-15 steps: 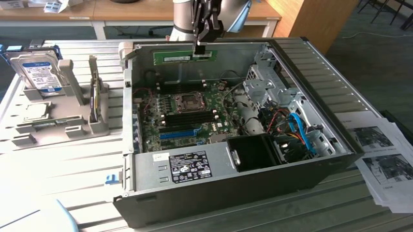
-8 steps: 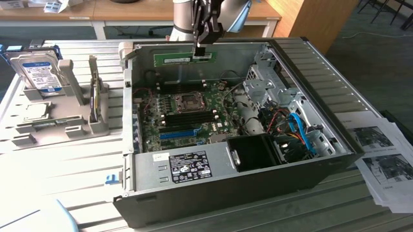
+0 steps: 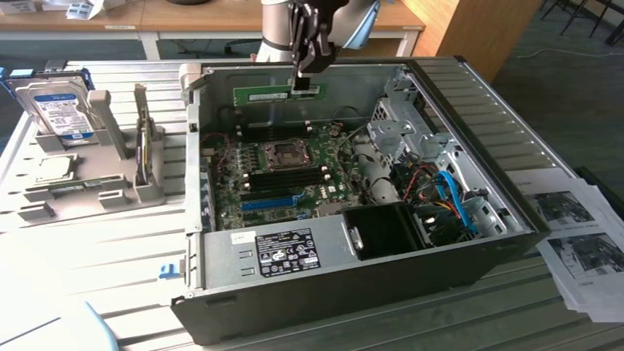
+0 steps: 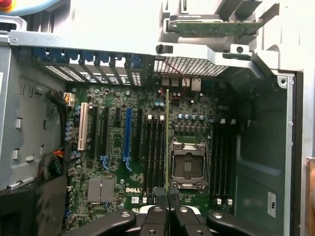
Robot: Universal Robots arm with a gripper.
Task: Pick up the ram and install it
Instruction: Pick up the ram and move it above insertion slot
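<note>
The gripper (image 3: pixel 304 85) is clamping nearly shut on the ram (image 3: pixel 276 93), holding it above the open computer case (image 3: pixel 341 307). In the wrist view, the ram is hanging edge-on over the motherboard (image 4: pixel 113 162), beside the black memory slots (image 4: pixel 155 147).

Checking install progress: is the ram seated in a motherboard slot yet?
Out: the pincer holds the ram in the air, clear above the motherboard.

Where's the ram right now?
In the exterior view the ram is clamped in the gripper, hanging over the open computer case near its far wall, above the motherboard beside the CPU socket.
</note>
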